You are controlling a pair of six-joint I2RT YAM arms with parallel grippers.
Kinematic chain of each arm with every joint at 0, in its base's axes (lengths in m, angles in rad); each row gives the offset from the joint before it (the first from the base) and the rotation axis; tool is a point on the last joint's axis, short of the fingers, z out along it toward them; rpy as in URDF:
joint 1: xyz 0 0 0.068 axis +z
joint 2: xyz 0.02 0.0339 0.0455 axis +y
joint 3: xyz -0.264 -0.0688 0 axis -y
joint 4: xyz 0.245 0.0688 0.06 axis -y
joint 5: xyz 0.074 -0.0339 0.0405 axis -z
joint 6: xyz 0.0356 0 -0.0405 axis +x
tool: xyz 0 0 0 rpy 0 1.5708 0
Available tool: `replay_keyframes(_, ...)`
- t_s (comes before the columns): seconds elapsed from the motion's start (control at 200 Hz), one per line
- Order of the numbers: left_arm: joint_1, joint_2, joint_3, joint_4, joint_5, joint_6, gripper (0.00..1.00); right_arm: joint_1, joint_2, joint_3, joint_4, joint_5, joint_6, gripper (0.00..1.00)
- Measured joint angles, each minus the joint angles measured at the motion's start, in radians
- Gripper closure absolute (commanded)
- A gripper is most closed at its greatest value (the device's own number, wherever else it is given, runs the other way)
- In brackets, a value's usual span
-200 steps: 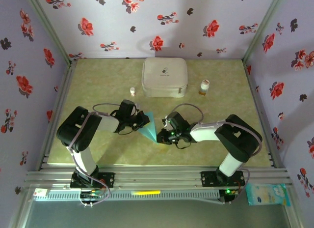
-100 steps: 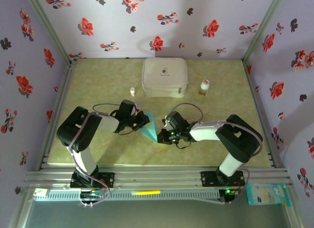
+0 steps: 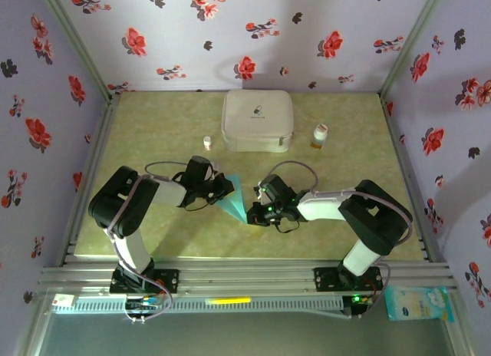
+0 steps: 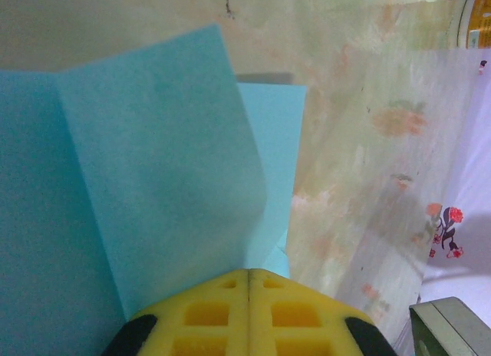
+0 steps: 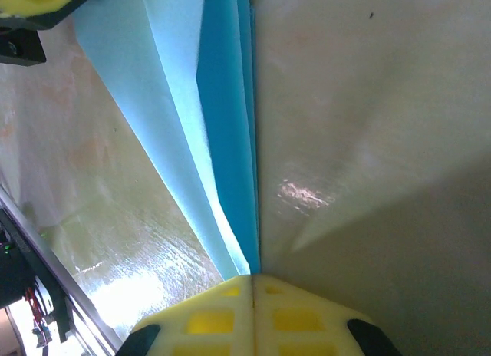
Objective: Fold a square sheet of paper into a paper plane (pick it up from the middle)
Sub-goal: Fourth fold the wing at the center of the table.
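Late folding, I judge: the plane (image 3: 235, 198) is already a narrow dart, in front of the case (image 3: 257, 120). The left gripper (image 4: 249, 273) pinches its wide tail and the right gripper (image 5: 253, 278) its nose (both closed tight on paper). Its long axis runs away from the case, nose at the far end and slightly right. The next move calls for spreading the wings gently.

light teal paper plane (image 3: 232, 199), yellow fingers (image 4: 201, 316)

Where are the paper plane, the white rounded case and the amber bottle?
paper plane (image 3: 235, 196), top external view, middle of its blue surface
white rounded case (image 3: 257, 120), top external view, centre of its lid
amber bottle (image 3: 319, 140), top external view, its body under the cap
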Motion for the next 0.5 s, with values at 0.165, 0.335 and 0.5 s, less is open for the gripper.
replay_keyframes(0.165, 0.000, 0.000, -0.003, 0.006, 0.000, 0.000, 1.00, 0.002, -0.002, 0.007, -0.023, 0.000, -0.011, 0.87)
replay_keyframes(0.335, 0.000, 0.000, -0.004, 0.008, 0.000, 0.000, 1.00, 0.010, -0.042, 0.008, -0.097, 0.002, -0.018, 0.79)
replay_keyframes(0.5, 0.000, 0.000, -0.005, 0.010, 0.000, 0.000, 1.00, 0.009, -0.113, 0.020, -0.174, 0.034, -0.027, 0.76)
